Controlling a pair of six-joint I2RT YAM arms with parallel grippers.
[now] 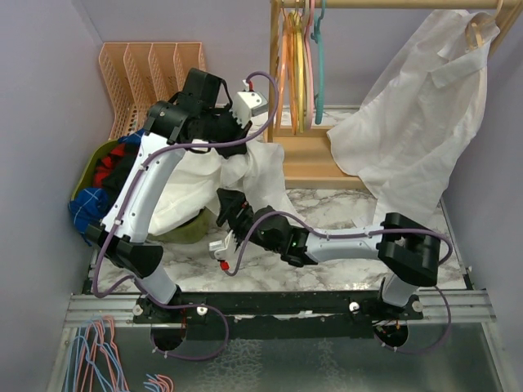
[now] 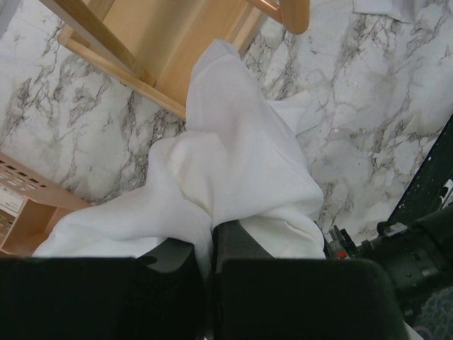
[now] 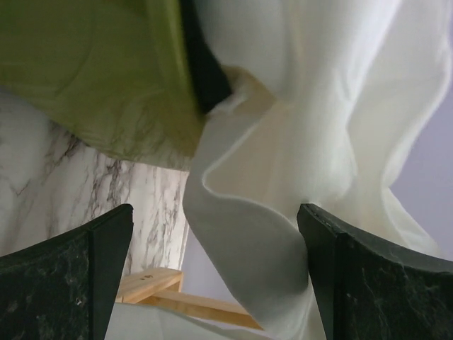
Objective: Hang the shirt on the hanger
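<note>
The shirt [image 1: 245, 175] hangs left of centre in the top view. Its upper end is bunched in the left gripper [image 2: 209, 244], whose jaws are pressed together on a fold. From there the cloth's long axis runs down and toward the lower left, ending by the green basket [image 3: 92, 71] on the tabletop [image 1: 343, 208]. The right gripper [image 3: 216, 212] sits at the lower part of the drape, jaws spread, with a hanging fold between them but not pinched. The hanger [image 1: 319, 73] hangs on the wooden rack [image 1: 315, 159] at upper centre, right of the left jaws and apart from the cloth. The left arm is nearer to it.
</note>
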